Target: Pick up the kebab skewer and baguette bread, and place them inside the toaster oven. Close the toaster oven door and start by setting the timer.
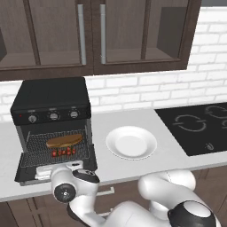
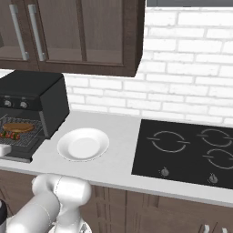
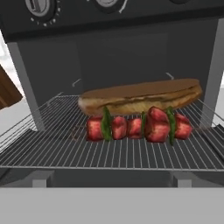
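lining a white brick wall (image 2: 191, 73), grey counter (image 1: 133, 173) under dark cabinets (image 1: 88, 35).

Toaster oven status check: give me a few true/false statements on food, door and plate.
1. The baguette bread lies on the wire rack inside the toaster oven. True.
2. The kebab skewer sits on the white plate. False: it lies on the rack, in front of the bread.
3. The toaster oven door is shut. False: it hangs open, folded down.
4. The plate stands between oven and cooktop. True.
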Controlling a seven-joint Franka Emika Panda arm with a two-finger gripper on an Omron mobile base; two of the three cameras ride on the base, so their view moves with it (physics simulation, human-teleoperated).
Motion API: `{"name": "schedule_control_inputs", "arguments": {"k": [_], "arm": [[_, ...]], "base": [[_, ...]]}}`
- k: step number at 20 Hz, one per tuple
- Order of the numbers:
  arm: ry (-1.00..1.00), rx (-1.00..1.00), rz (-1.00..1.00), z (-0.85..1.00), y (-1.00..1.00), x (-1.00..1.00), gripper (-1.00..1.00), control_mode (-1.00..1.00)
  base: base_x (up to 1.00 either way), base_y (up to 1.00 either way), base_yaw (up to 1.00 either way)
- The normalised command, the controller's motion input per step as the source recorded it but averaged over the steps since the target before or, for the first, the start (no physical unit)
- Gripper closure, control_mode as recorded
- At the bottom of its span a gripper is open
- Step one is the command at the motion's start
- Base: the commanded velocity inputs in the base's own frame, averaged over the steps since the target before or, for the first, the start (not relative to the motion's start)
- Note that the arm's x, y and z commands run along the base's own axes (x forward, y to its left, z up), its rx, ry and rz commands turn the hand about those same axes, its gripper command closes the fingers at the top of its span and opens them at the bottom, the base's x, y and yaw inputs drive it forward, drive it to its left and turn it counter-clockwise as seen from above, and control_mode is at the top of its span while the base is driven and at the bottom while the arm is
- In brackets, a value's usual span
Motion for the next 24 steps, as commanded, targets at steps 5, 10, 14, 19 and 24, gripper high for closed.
{"name": "schedule_control_inputs", "arguments": {"k": [5,10,14,19,24], "arm": [[0.0,0.0,0.0,0.0,0.0,0.21,-1.0,-1.0],[0.05,0.0,0.0,-0.06,0.0,0.06,-1.0,-1.0],[0.05,0.0,0.0,-0.18,0.0,0.0,-1.0,-1.0],[0.0,0.0,0.0,-0.01,0.0,0.08,-1.0,-1.0],[0.02,0.0,0.0,0.0,0.0,0.05,-1.0,-1.0]], "base": [[0.0,0.0,0.0],[0.0,0.0,0.0],[0.0,0.0,0.0],[0.0,0.0,0.0],[0.0,0.0,0.0]]}}
